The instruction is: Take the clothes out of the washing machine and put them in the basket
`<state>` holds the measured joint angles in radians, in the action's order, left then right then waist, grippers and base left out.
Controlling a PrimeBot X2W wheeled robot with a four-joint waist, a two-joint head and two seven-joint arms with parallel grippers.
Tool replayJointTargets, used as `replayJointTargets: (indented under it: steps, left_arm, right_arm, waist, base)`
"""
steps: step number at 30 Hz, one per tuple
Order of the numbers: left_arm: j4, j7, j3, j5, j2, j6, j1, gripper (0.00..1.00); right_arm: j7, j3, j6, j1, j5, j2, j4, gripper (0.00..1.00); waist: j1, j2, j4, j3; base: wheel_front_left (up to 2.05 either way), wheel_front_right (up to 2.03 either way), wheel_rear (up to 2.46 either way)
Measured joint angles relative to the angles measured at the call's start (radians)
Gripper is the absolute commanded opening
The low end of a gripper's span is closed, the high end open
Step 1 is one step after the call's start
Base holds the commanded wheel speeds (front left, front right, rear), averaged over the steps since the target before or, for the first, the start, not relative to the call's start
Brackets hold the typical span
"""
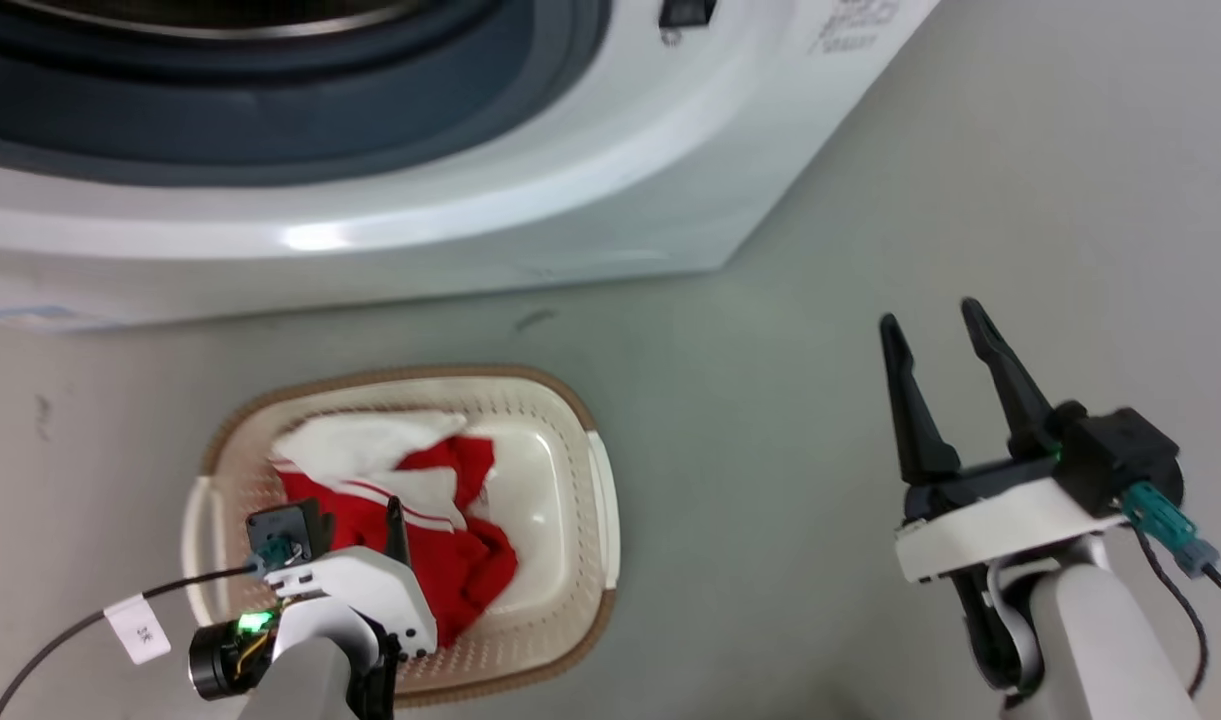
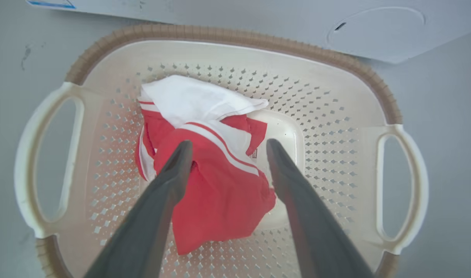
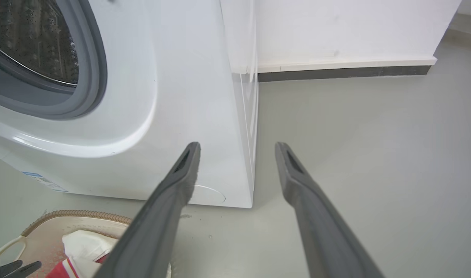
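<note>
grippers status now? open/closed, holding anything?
Left gripper: open, gripping nothing, poised over the clothes in the basket.
Right gripper: open, empty.

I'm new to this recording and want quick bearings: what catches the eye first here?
The bright red and white clothes lie bunched in the cream basket on the floor, with the left gripper open just above them. Behind the basket looms the big white washing machine, and the right gripper hangs open over the floor off to the right.
</note>
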<state>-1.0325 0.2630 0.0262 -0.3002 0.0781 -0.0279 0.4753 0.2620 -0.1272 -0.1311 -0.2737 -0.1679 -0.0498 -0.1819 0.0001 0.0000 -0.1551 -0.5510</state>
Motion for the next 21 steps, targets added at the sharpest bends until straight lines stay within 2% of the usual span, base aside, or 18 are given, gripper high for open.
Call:
replayJointTargets:
  steps: [7, 21]
  left_arm:
    - [0.203, 0.0, -0.01, 0.055, -0.016, 0.018, -0.068, 1.0]
    - [0.689, 0.0, 0.002, 0.167, -0.026, 0.03, -0.214, 1.0]
  right_arm:
    - [0.0, 0.085, 0.0, 0.086, 0.024, 0.0, 0.008, 1.0]
    - [-0.016, 0.157, 0.0, 0.193, 0.081, 0.0, 0.077, 1.0]
  waist:
    - [-0.0001, 0.0, 0.056, 0.166]
    - [-0.0003, 0.0, 0.143, 0.409]
  base:
    - [0.0, 0.0, 0.0]
    - [0.0, 0.0, 0.0]
